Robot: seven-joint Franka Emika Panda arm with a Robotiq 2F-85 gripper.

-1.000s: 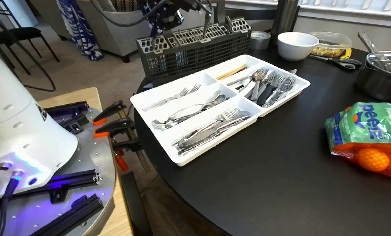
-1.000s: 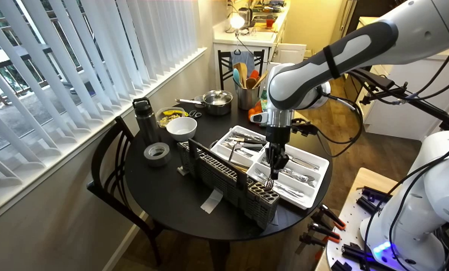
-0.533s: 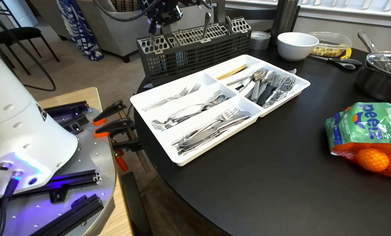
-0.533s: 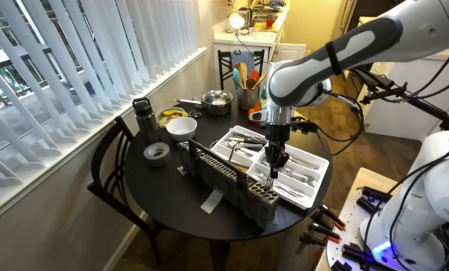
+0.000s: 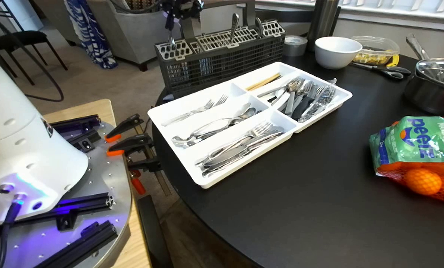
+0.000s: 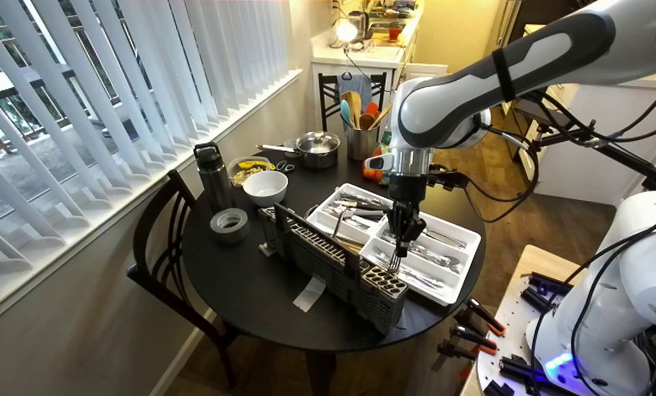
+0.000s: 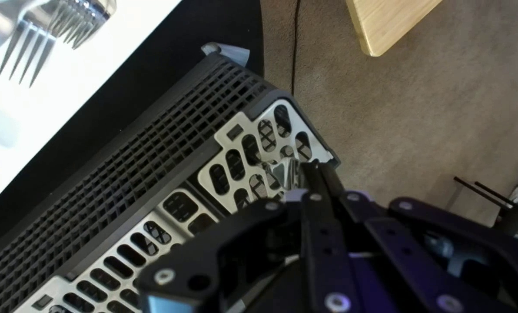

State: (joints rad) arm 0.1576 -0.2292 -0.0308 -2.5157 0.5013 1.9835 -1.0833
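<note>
Fork (image 6: 395, 263) stands tines up, close to upright, pinched by the head in the gripper (image 6: 402, 252), whose jaws are drawn together on it. It is held over the end section of the basket (image 6: 383, 308), where the lid (image 7: 247, 175) is a mesh of narrow slots — whether the stem goes down through it or stops at or just above it, I cannot tell. The handle (image 6: 352, 263) of the basket rises near the gripper; the tray (image 5: 192, 163) lies just beside, with a strip of desk (image 7: 154, 69) between.

Handled well, this calls for a plumb fork: a tilt would likely set the stem against a slot's edge. Motion is best slow and along the fork's own line, with sideways shifts kept for when the stem is surely clear of the lid. Turning the fork so the flat of its stem runs with a slot's long side should lessen snagging. The pinch should be snug, not forced — a polished head may swivel. If the fork binds, easing off beats pushing, since the basket could slide or tip. The gap to the handle deserves watching too.
</note>
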